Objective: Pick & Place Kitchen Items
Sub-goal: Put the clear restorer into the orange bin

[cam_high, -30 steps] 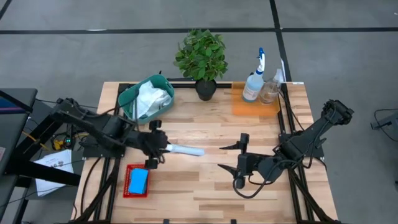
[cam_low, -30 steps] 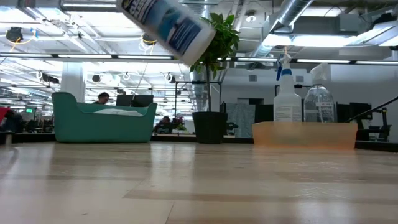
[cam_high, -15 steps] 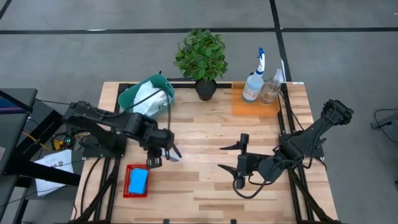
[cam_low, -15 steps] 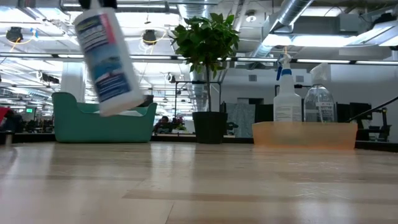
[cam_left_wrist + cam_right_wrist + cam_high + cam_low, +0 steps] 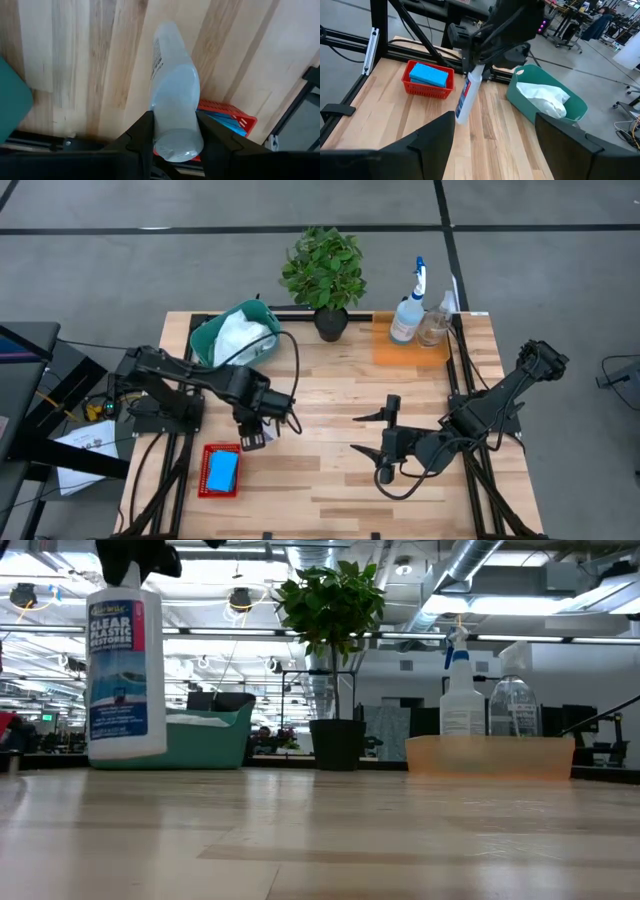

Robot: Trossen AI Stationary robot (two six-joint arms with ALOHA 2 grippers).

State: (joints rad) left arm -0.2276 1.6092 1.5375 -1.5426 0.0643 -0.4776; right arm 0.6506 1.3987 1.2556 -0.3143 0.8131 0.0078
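A small white labelled bottle [image 5: 127,675] hangs upright over the left half of the table, with my left gripper [image 5: 262,420] shut on its top and pointing straight down. From above the gripper hides the bottle. A blue sponge [image 5: 221,470] lies in a red basket [image 5: 205,487] just nearer the table's near edge. Two clear spray bottles [image 5: 412,310] stand in an orange tray [image 5: 385,350] at the far right. A white cloth [image 5: 243,335] lies in a teal bin [image 5: 205,337]. My right gripper [image 5: 362,433] waits open at the right. My left gripper pinches the bottle's top end [image 5: 172,132], at the neck below the cap, between its two fingers [image 5: 142,132]. The fingers come from above, pointing down. The bottle hangs below them, upright with its label readable, its base [image 5: 461,119] clear of the table.
A leafy plant in a black pot [image 5: 324,275] stands at the far edge in the middle. Bare wood lies between the two arms [image 5: 320,470]. Black frame rails [image 5: 455,370] run along the table's sides.
My left gripper has tipped from near level to pointing straight down and sunk a little, moving slightly toward the table's left edge. The bottle has swung from lying level, its base toward the right, to hanging upright below the fingers.
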